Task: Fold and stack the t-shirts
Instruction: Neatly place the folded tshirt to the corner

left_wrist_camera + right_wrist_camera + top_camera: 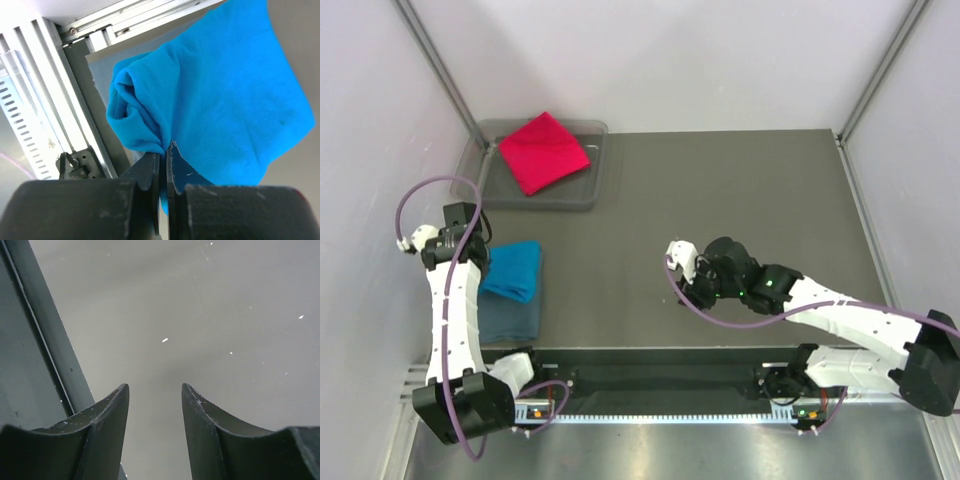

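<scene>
Slate t-shirt [510,318]: near left counter [720,190] edge. Turquoise t-shirt [513,268]: overlapping its far side, fold pinched by left gripper [162,150]. Right gripper [155,395]: spread, empty, over bare mid-counter. Red t-shirt [542,150]: in far-left tray [595,170].

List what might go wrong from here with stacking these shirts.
1. The left pincer seems shut on only a thin edge of the turquoise t-shirt; the cloth may slip free or unfold if pulled.
2. That shirt lies bunched and off-centre on the grey-blue t-shirt, so the stack may end lopsided.
3. The red t-shirt sits in the tray, apart from the pile; lifting it out might undo its fold.
</scene>
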